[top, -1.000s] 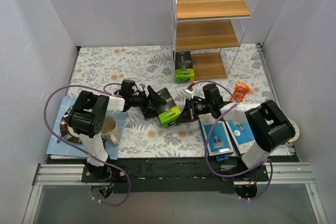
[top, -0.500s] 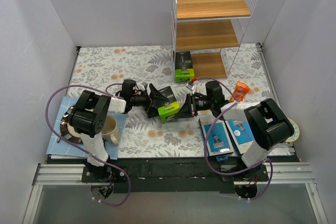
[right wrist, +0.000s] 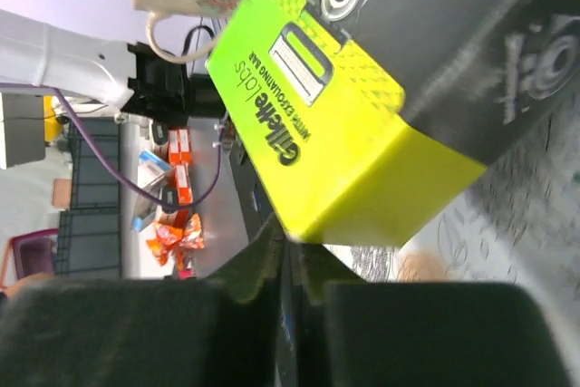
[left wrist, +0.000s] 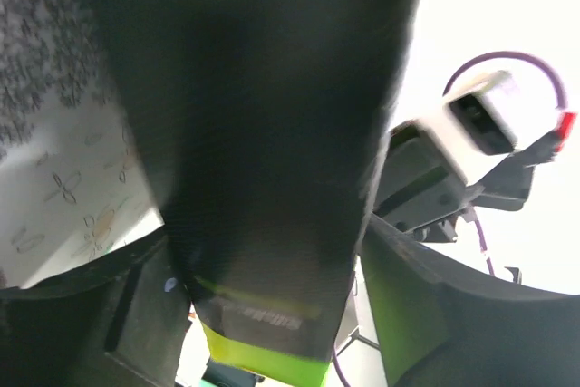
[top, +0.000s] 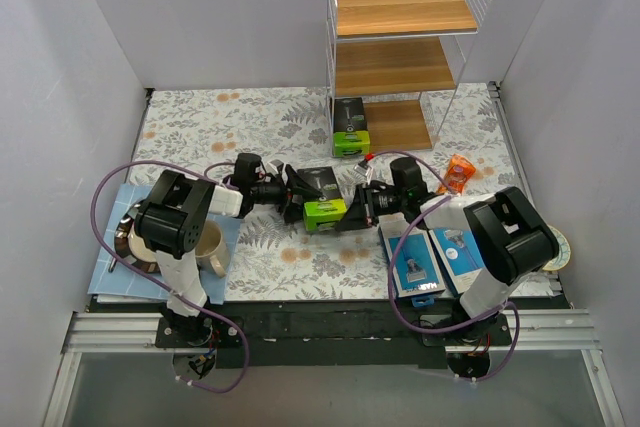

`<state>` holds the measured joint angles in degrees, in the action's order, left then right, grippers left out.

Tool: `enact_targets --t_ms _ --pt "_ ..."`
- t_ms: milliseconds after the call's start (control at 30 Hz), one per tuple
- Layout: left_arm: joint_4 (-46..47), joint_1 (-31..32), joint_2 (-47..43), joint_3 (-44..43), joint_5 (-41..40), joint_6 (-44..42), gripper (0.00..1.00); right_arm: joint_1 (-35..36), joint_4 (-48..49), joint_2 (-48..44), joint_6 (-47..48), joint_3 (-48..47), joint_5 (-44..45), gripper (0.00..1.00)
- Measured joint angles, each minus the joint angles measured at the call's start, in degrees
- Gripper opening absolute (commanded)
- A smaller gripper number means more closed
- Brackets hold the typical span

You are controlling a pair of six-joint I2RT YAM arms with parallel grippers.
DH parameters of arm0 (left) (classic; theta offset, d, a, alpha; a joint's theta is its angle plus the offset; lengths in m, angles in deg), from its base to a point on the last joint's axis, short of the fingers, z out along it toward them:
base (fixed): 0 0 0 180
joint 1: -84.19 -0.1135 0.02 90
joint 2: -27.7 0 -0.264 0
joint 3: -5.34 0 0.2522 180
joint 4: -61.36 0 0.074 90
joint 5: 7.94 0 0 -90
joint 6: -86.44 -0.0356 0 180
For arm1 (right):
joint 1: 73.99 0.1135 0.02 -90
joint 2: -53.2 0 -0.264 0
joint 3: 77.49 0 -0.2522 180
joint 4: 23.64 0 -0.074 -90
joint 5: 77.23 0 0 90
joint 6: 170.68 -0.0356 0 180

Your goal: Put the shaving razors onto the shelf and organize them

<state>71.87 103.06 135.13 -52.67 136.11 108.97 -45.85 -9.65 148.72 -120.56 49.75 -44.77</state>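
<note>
Black-and-green Gillette Labs razor box (top: 322, 187), where is it? /K
In front of the shelf (top: 400, 67), off its boards, between both grippers. Twin box (top: 350, 127) sits on the shelf's bottom board. /J
Tool state? /K
Left gripper (top: 293, 194): jaws spread, straddling the box's end. Can't tell if the pads bite. Right gripper (top: 352, 212): fingers pressed almost together, tips at the box's green corner. /J
Blister cards? /K
Blue blister pack (top: 415, 269) and second blue pack (top: 462, 252) lie flat, side by side, front-right of the shelf. Orange packet (top: 458, 173) lies between them and the shelf. /J
</note>
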Motion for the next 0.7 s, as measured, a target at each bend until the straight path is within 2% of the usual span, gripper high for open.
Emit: enact_targets --t_ms 67,100,200,400,467,700 --pt "0.7 0.0 0.5 -0.2 0.0 -0.1 0.58 0.1 -1.8 -0.9 1.2 1.7 0.1 0.40" --pt "1.3 0.0 0.6 -0.2 0.0 0.0 0.56 0.2 -2.7 -1.3 1.5 2.3 0.0 0.49" --pt "3.7 0.0 0.6 -0.1 0.5 -0.2 0.54 -0.5 -5.6 -2.2 3.1 2.4 -0.1 0.60" --pt "9.2 0.0 0.6 1.7 2.3 -0.1 0.55 -7.6 -8.3 -3.6 3.6 2.1 -1.2 0.67" --pt "11.6 -0.1 0.6 2.2 3.7 0.4 0.52 -9.2 -7.6 -3.5 2.4 2.1 -1.4 0.69" --pt "21.3 -0.1 0.6 3.1 8.6 1.6 0.53 -9.7 -3.0 -2.6 -3.5 2.2 -2.8 0.74"
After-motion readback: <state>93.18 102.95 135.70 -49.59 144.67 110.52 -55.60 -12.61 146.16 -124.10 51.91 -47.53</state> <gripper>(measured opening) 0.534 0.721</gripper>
